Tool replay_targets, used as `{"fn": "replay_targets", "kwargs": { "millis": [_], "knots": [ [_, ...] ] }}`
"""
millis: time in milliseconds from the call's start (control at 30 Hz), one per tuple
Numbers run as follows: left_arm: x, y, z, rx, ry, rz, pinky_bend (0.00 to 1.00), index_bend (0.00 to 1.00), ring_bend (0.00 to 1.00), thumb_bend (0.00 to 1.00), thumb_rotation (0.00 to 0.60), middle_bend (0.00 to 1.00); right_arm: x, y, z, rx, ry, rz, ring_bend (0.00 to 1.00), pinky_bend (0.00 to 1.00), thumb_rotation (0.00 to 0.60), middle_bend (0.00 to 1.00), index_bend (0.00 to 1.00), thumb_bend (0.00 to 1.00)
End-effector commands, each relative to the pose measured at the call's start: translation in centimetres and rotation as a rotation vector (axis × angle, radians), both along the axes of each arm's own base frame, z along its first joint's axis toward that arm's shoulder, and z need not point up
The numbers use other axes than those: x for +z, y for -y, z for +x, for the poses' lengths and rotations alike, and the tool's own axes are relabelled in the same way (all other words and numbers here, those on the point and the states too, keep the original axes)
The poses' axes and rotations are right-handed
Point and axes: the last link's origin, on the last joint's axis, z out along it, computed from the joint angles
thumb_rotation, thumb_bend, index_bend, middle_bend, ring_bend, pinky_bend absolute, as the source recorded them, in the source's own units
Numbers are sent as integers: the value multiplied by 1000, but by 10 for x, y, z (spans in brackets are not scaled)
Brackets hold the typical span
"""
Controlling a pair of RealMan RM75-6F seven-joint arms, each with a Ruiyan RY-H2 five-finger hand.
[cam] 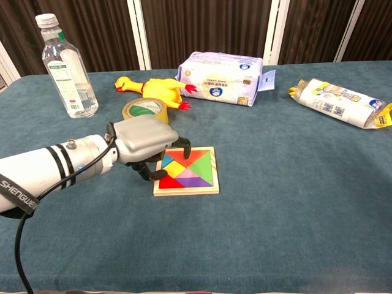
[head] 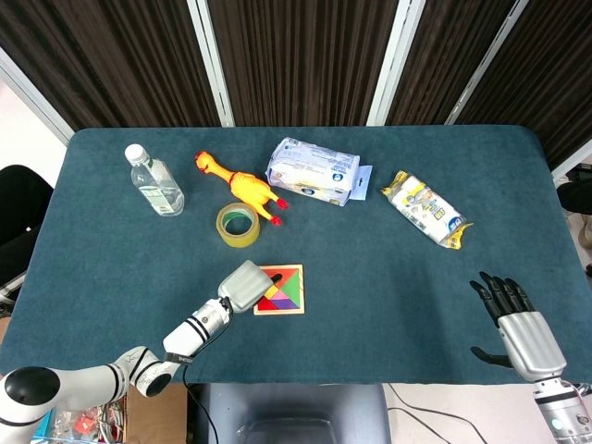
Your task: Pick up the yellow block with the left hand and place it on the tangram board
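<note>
Yellow block lies flat on the board, in the left half among the other coloured pieces, and the left hand hovers at the board's left edge with its dark fingers spread above the block, gripping nothing. To finish cleanly, I would lift the hand straight up and draw it back left, keeping the fingers clear so they do not nudge the block or board. The right hand rests open, well apart near the table's right front edge.
</note>
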Motion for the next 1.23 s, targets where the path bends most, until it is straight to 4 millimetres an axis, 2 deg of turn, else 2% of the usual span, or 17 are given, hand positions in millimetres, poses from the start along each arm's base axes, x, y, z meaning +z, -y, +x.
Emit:
{"fn": "replay_targets", "kwargs": {
  "millis": [33, 167, 233, 333, 400, 433, 500, 567, 600, 633, 700, 767, 800, 867, 1000, 1233],
  "knots": [
    [1, 0, 1, -3, 3, 2, 1000, 315, 1000, 376, 600, 1000, 0, 0, 0, 1, -1, 1, 0, 0, 600, 0, 0, 170],
    [8, 2, 6, -15, 30, 13, 1000, 315, 1000, 376, 600, 1000, 0, -1, 0, 3, -4, 1, 0, 0, 600, 0, 0, 170],
    [18, 6, 10, -33, 63, 25, 1000, 314, 1000, 373, 600, 1000, 0, -1, 0, 6, -8, 0, 0, 0, 600, 0, 0, 170],
    [46, 15, 10, -49, 129, 60, 1000, 295, 1000, 373, 600, 1000, 1, -3, 0, 8, -11, -2, 0, 0, 600, 0, 0, 170],
    [72, 25, 0, -21, 180, 90, 987, 262, 967, 374, 600, 966, 2, -4, 0, 9, -11, -7, 0, 0, 600, 0, 0, 170],
    [83, 30, -8, 2, 198, 102, 940, 238, 900, 374, 600, 903, 2, -4, 0, 9, -10, -8, 0, 0, 600, 0, 0, 170],
    [109, 47, -31, 71, 223, 128, 737, 184, 659, 374, 600, 684, 2, -4, 0, 9, -11, -11, 0, 0, 600, 0, 0, 170],
    [129, 64, -56, 136, 237, 159, 450, 120, 328, 373, 600, 412, 0, -5, 1, 10, -14, -11, 0, 0, 600, 0, 0, 171],
    [142, 77, -74, 181, 249, 181, 362, 92, 214, 372, 600, 316, -1, -5, 1, 10, -18, -11, 0, 0, 600, 0, 0, 171],
    [150, 87, -87, 217, 264, 199, 284, 66, 112, 372, 600, 221, -2, -5, 2, 11, -20, -10, 0, 0, 600, 0, 0, 170],
    [168, 110, -119, 298, 301, 238, 193, 27, 17, 373, 600, 75, -5, -5, 3, 12, -29, -5, 0, 0, 600, 0, 0, 170],
    [183, 130, -146, 340, 334, 291, 124, 3, 0, 373, 600, 3, -7, -5, 4, 12, -34, -1, 0, 0, 600, 0, 0, 170],
    [191, 143, -163, 355, 353, 331, 105, 0, 0, 374, 600, 0, -8, -5, 4, 14, -36, -2, 0, 0, 600, 0, 0, 170],
    [197, 155, -180, 404, 370, 376, 47, 0, 0, 374, 600, 0, -9, -4, 5, 15, -39, -11, 0, 0, 600, 0, 0, 170],
    [200, 168, -175, 375, 383, 300, 16, 0, 0, 364, 600, 0, -13, -3, 7, 12, -39, -11, 0, 0, 600, 0, 0, 170],
    [202, 164, -178, 427, 367, 281, 16, 0, 0, 363, 600, 0, -14, -3, 7, 11, -52, -10, 0, 0, 600, 0, 0, 170]
  ]
}}
